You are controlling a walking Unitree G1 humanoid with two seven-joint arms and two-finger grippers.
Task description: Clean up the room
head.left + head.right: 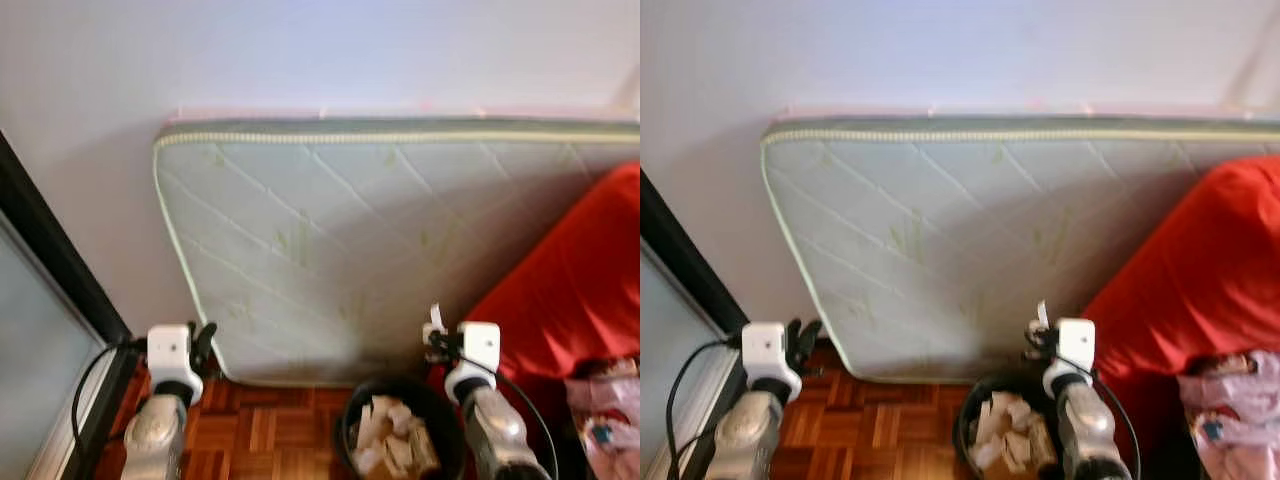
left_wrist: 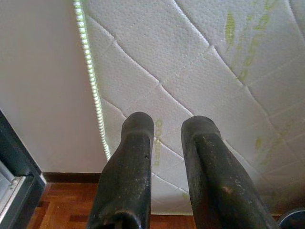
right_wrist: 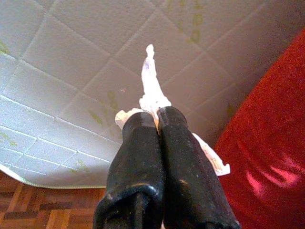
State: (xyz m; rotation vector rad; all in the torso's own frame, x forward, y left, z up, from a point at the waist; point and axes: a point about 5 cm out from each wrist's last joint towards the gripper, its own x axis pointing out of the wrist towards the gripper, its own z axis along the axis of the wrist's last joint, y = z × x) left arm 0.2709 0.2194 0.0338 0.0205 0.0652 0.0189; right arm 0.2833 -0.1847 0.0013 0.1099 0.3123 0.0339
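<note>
My right gripper (image 3: 152, 117) is shut on a crumpled white paper scrap (image 3: 151, 86), whose tip pokes up above the fingers (image 1: 436, 320). It hangs just above a black bin (image 1: 400, 425) holding pale crumpled paper, on the parquet floor. My left gripper (image 2: 167, 126) stands open with nothing between its fingers, raised at the left (image 1: 203, 345) near the mattress corner.
A white quilted mattress (image 1: 380, 240) leans against the wall straight ahead. A red cushion (image 1: 580, 280) lies at the right, with a pink bag (image 1: 605, 410) below it. A dark door frame (image 1: 60, 260) runs along the left. Parquet floor (image 1: 260, 430) lies between the arms.
</note>
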